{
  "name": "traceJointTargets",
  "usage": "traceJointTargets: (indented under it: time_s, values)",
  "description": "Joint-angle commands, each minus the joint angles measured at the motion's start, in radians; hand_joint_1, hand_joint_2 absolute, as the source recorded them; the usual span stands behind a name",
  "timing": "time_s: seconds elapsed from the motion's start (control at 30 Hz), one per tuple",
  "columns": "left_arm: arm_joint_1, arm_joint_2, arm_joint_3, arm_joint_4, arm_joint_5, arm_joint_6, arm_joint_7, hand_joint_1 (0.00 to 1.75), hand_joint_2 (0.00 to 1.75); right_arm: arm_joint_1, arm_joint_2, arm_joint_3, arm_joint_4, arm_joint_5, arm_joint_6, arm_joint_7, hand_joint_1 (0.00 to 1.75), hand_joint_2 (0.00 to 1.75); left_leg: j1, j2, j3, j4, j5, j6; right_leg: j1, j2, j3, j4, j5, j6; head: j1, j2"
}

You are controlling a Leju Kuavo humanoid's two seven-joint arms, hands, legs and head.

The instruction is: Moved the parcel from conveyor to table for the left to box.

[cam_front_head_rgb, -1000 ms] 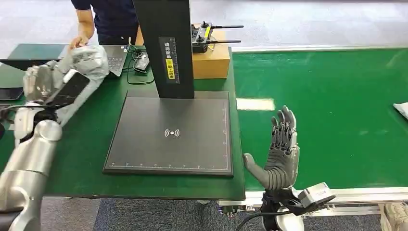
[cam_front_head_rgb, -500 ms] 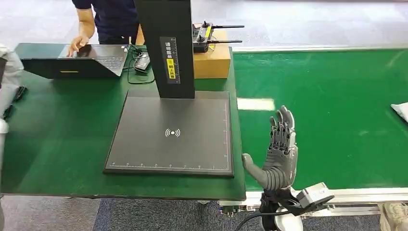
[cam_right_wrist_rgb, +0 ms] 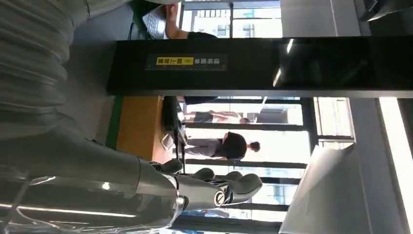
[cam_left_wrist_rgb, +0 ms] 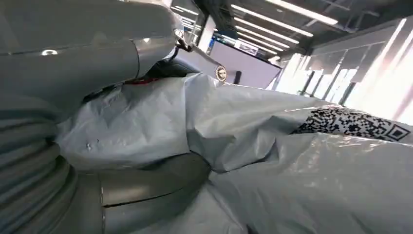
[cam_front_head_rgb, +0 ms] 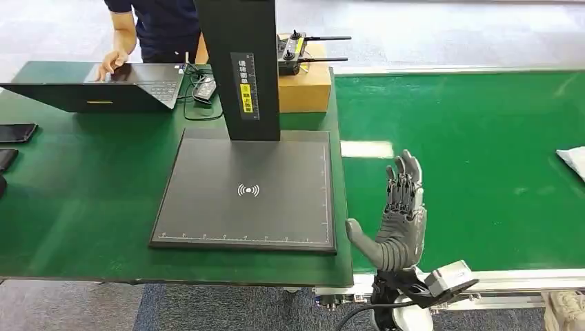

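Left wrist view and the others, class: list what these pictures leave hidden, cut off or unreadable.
- Parcel: in the left wrist view it runs past the frame edge; the left hand covers part, so its full shape is hidden.
- White item on the conveyor, head view: cut by the frame edge, unidentifiable.
- Yellow label on the scanner post: too small to read.

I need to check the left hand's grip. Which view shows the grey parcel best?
The left wrist view: the grey parcel is seen up close there, its QR label visible, held in the left hand. Another parcel lies on the conveyor in the head view.
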Motion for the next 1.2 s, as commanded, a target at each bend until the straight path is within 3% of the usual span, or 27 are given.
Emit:
traceJointTargets:
  time_s: [0.03, 0.1, 0.13, 0.17, 0.43, 0.7, 0.9, 0.97, 1.1, 1.2]
  values:
    - [-0.058, -0.002, 0.071, 0.079, 0.012, 0.02, -0.053, 1.55, 1.75, -0.043, -0.022, 0.038, 0.074, -0.006, -0.008, -0.001, 0.0, 1.75, 0.002, 0.0, 0.003, -0.001, 0.0, -0.001, 0.003, -0.001, 0.004, -0.002, 0.0, -0.004, 0.0, 0.0]
    - [-0.063, -0.01, 0.084, 0.08, 0.02, 0.012, -0.061, 1.47, 1.75, -0.044, -0.022, 0.041, 0.076, -0.005, -0.013, -0.001, 0.0, 1.75, 0.002, 0.0, 0.003, -0.001, 0.0, -0.001, 0.003, -0.001, 0.004, -0.002, 0.0, -0.004, 0.0, 0.0]
    - [-0.07, -0.028, 0.112, 0.08, 0.053, -0.018, -0.098, 0.05, 1.75, -0.043, -0.021, 0.041, 0.076, -0.003, -0.022, -0.001, 0.0, 1.75, 0.002, 0.0, 0.001, 0.0, 0.0, -0.001, 0.002, -0.001, 0.002, -0.001, 0.0, -0.003, 0.0, 0.0]
    - [-0.076, -0.039, 0.123, 0.086, 0.054, -0.053, -0.105, 0.0, 1.75, -0.043, -0.022, 0.043, 0.075, -0.004, -0.026, -0.001, 0.0, 1.75, 0.002, -0.001, 0.002, -0.001, 0.0, -0.001, 0.003, -0.003, 0.003, -0.002, 0.0, -0.003, 0.0, 0.0]
    - [-0.127, -0.108, 0.127, 0.115, 0.037, -0.207, -0.116, 0.0, 1.75, -0.031, -0.023, 0.038, 0.058, 0.005, -0.049, -0.001, 0.0, 1.75, 0.002, -0.006, 0.001, -0.001, 0.001, -0.001, 0.003, -0.008, 0.004, -0.003, 0.0, -0.004, 0.0, 0.0]
    - [-0.125, -0.125, 0.12, 0.11, 0.029, -0.303, -0.139, 0.0, 1.75, -0.024, -0.026, 0.031, 0.056, 0.006, -0.046, -0.001, 0.0, 1.75, 0.002, -0.004, 0.001, 0.0, 0.001, -0.001, 0.002, -0.005, 0.003, -0.002, 0.0, -0.003, 0.0, 0.0]
    - [-0.113, -0.143, 0.126, 0.105, 0.042, -0.457, -0.182, 0.0, 1.75, -0.014, -0.027, 0.013, 0.051, 0.012, -0.037, -0.001, 0.0, 1.75, 0.003, -0.005, 0.006, -0.004, 0.002, -0.001, 0.004, -0.007, 0.008, -0.006, 0.002, -0.007, 0.0, 0.0]
    - [-0.087, -0.145, 0.132, 0.097, 0.057, -0.529, -0.222, 0.0, 1.75, -0.007, -0.02, 0.0, 0.045, 0.016, -0.026, -0.001, 0.0, 1.75, 0.002, -0.004, 0.004, -0.002, 0.002, -0.001, 0.003, -0.006, 0.006, -0.004, 0.001, -0.005, 0.0, 0.0]
    - [-0.01, -0.176, 0.165, 0.044, 0.103, -0.476, -0.312, 0.0, 1.75, 0.008, -0.016, -0.012, 0.033, 0.024, -0.021, -0.001, 0.0, 1.75, 0.001, -0.002, 0.006, -0.004, 0.001, -0.001, 0.001, -0.003, 0.006, -0.005, 0.001, -0.004, 0.0, 0.0]
    - [0.096, -0.251, 0.19, -0.101, 0.19, -0.437, -0.45, 0.0, 1.75, 0.027, -0.007, -0.022, 0.01, 0.057, -0.044, -0.001, 0.0, 1.75, 0.0, -0.002, 0.005, -0.003, 0.001, 0.0, 0.001, -0.004, 0.006, -0.004, 0.0, -0.003, 0.0, 0.0]
